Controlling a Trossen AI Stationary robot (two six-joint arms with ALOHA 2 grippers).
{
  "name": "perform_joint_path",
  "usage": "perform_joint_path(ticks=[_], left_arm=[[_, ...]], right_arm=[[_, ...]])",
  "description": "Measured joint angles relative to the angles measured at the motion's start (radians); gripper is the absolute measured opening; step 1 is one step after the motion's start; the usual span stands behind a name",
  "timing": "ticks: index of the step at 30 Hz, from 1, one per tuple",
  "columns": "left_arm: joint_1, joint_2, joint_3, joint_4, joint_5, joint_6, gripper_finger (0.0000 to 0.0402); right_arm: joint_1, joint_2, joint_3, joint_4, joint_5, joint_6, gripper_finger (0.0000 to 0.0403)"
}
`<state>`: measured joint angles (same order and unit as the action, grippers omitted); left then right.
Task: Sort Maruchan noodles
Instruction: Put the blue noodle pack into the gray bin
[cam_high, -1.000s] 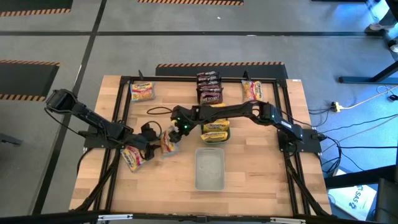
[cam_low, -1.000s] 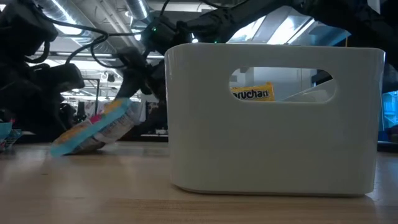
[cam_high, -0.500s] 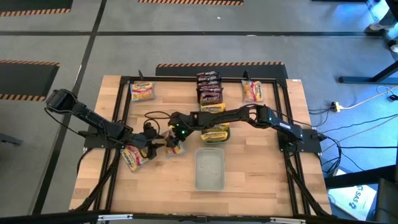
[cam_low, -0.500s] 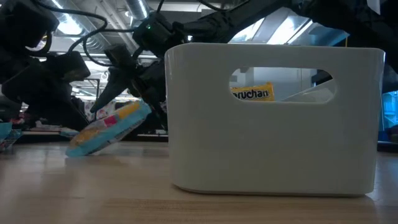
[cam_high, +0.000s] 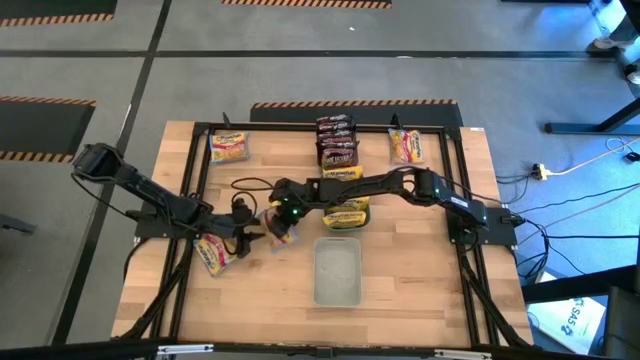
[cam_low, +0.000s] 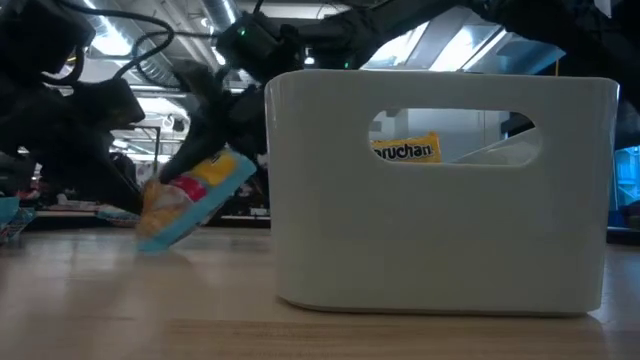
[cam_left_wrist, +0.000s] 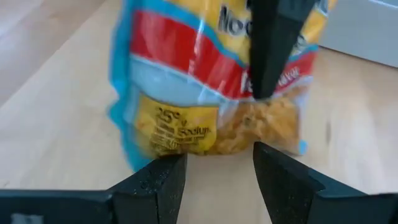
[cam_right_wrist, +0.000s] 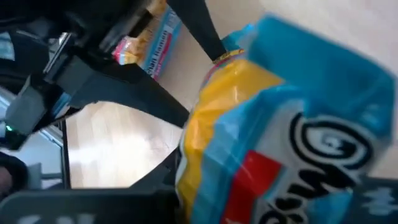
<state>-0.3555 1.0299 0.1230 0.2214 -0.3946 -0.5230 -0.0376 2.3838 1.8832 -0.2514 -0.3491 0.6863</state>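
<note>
Maruchan noodles packet (cam_low: 195, 200), yellow with blue edging, tilts off the wooden table (cam_high: 400, 290) in the pinch of the right gripper (cam_high: 281, 226), beside a pale bin (cam_low: 440, 190). The left gripper (cam_left_wrist: 214, 177), fingers parted and empty, sits just short of the packet's lower edge.
</note>
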Motion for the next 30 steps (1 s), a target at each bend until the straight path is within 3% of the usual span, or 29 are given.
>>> perform_joint_path(ticks=[9,15,21,26,30], left_arm=[[0.0,-0.08,0.0,-0.009,0.127,0.018,0.018],[0.0,-0.104,0.0,0.0,0.123,0.019,0.018],[0.0,-0.103,0.0,0.021,0.119,0.012,0.018],[0.0,-0.103,0.001,0.049,0.115,0.011,0.018],[0.0,-0.103,0.001,0.067,0.107,0.01,0.018]], right_arm=[[0.007,-0.15,0.0,-0.203,0.11,-0.214,0.0123],[0.053,-0.282,0.001,-0.391,0.176,-0.336,0.0099],[0.135,-0.389,0.002,-0.638,0.202,-0.452,0.0109],[0.197,-0.412,0.001,-0.846,0.253,-0.461,0.011],[0.237,-0.413,0.0,-0.892,0.262,-0.51,0.0106]])
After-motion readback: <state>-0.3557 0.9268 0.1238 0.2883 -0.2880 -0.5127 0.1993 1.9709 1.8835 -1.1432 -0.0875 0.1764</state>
